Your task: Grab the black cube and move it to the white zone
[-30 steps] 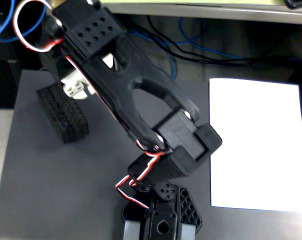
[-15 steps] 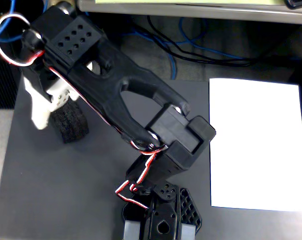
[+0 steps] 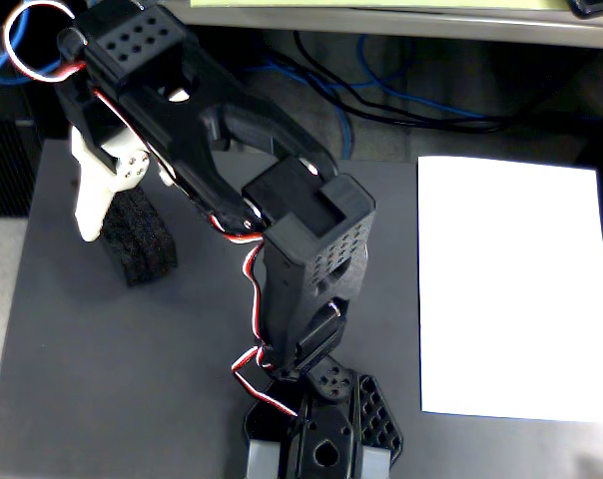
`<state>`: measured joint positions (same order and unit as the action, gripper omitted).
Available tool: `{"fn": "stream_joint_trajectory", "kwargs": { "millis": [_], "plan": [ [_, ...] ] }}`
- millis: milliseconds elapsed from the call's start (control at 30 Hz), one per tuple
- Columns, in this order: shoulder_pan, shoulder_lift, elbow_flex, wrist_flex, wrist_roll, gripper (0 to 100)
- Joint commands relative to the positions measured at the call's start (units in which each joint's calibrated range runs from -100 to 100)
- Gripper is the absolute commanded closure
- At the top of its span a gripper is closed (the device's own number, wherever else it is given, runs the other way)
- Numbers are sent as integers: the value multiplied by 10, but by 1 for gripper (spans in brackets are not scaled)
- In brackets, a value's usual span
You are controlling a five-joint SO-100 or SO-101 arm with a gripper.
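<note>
**Reaching for the block at the far left of the mat**

Nearest the fixed camera is my own upper arm (image 3: 311, 239), a black boxy joint with red and white wires trailing down to my base (image 3: 321, 439) at the mat's near edge. Only this one view is given, so everything I report comes from it.

From the base I stretch up and to the left, toward the far-left corner of the dark grey mat (image 3: 132, 399). My gripper (image 3: 102, 225) ends there with its white finger (image 3: 94, 195) pointing down along the left side of the black cube (image 3: 137, 235). The finger touches or nearly touches that block; my other finger is hidden under the wrist, so I cannot tell whether I am open, closed, or already holding the block.

The black cube sits on the mat close to its left edge, well toward the far side. Its long axis runs from upper left to lower right in the picture, slanting toward the mat's near edge, and it lies just right of and slightly below my fingertip.

The white zone (image 3: 511, 289) lies along the mat's right edge, well apart from the block, with my arm in between. I judge the grasp unsettled, and the carry must sweep right across the whole mat.
</note>
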<state>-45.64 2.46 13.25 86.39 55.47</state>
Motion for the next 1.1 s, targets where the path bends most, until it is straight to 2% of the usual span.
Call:
{"fn": "stream_joint_trajectory", "kwargs": {
  "millis": [0,67,200,333,433,600,800,900,1067],
  "plan": [
    [-3,-7,-16,-9,0,64],
    [-6,-7,28,-11,-1,64],
    [-3,-6,114,-94,-1,64],
    [-3,-6,110,-95,-1,65],
    [-3,0,110,-96,-8,80],
    [-1,60,82,-96,-17,98],
    [-1,44,32,-75,-77,99],
    [-6,-64,-30,24,-126,99],
    [5,-200,-37,47,-179,99]
  ]
}}
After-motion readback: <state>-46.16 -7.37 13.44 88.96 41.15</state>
